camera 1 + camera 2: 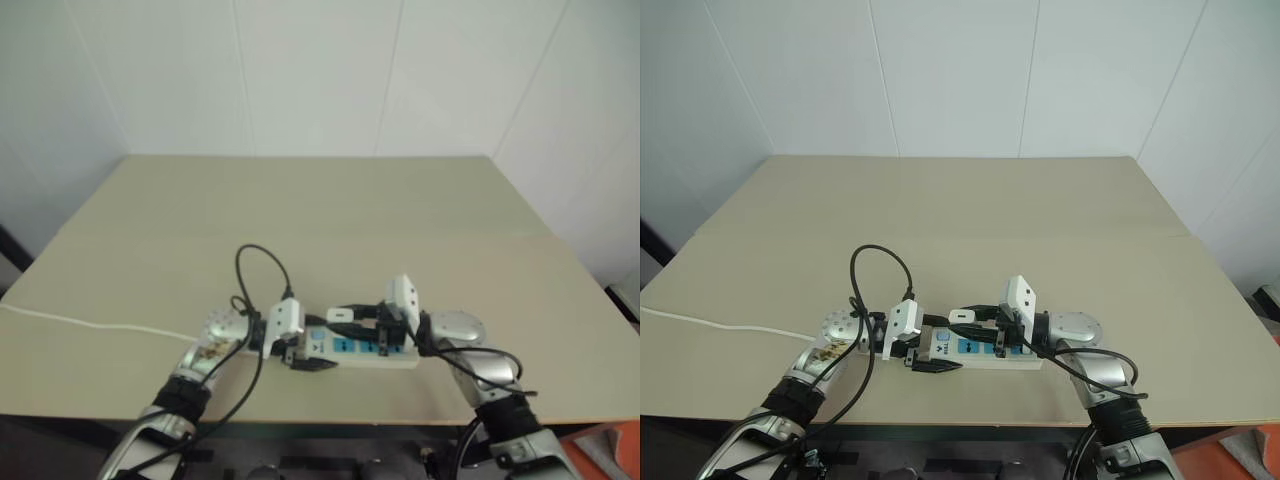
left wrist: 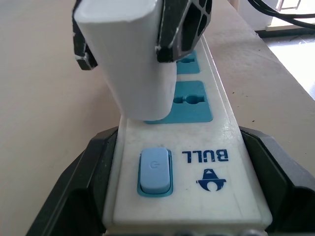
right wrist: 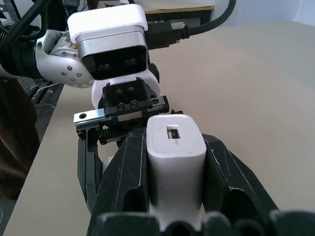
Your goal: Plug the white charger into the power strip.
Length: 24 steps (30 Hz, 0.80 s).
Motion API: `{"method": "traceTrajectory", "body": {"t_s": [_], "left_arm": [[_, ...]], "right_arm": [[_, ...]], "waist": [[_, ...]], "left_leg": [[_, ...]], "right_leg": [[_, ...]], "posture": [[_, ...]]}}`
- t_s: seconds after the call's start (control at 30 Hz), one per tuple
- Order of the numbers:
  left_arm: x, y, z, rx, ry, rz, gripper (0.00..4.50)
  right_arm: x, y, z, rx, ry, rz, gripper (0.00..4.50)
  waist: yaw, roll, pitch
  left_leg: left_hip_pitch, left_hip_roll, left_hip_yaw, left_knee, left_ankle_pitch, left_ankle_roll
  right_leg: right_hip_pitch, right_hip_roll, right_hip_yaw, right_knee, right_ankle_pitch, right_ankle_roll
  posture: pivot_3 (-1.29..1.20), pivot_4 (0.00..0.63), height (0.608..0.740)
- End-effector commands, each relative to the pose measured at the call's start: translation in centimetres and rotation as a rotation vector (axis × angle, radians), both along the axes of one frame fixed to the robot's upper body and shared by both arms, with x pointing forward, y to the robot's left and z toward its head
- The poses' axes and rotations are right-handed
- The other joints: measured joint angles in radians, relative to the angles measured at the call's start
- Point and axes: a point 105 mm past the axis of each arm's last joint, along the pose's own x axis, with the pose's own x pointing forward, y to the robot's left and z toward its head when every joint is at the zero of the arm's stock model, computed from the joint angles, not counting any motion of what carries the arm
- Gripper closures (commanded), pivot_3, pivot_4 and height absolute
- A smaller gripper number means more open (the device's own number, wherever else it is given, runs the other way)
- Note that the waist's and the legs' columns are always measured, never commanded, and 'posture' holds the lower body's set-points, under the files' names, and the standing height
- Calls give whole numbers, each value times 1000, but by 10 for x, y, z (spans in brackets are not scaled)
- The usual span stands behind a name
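Note:
The power strip lies near the table's front edge, with a blue switch at its near end. My left gripper is shut on that switch end, one black finger against each long side. The white charger is clamped in my shut right gripper. It is held tilted just above the strip, off to the side of the blue socket panel nearest the switch. Its prongs are hidden. From the head, both grippers face each other over the power strip.
A thin white cord runs left across the beige table. A black cable loops up above my left wrist. The table's front edge is just in front of the strip. White walls stand beyond the far edge.

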Motion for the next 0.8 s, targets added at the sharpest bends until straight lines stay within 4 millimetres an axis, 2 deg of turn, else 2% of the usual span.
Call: {"method": "traceTrajectory", "body": {"t_s": [0.03, 0.47, 0.8], "left_arm": [[-7, 14, -21, 95, 57, 5, 1206], [-7, 18, -21, 100, 54, 22, 1206], [-9, 23, -23, 105, 56, 46, 1206]], "right_arm": [[1, -25, -19, -95, 48, -44, 3350], [14, -50, -31, -178, 81, -84, 3350], [10, -67, -43, -212, 114, -111, 3350]], "waist": [[3, 0, 0], [6, 0, 0], [7, 0, 0]], "left_leg": [[0, 0, 0, 0, 0, 0], [1, 0, 0, -1, 0, 0], [2, 0, 0, -1, 0, 0]], "right_leg": [[0, 0, 0, 0, 0, 0], [2, 0, 0, -1, 0, 0], [3, 0, 0, -1, 0, 0]], "posture": [[0, 150, 740], [0, 150, 740], [0, 150, 740]]}}
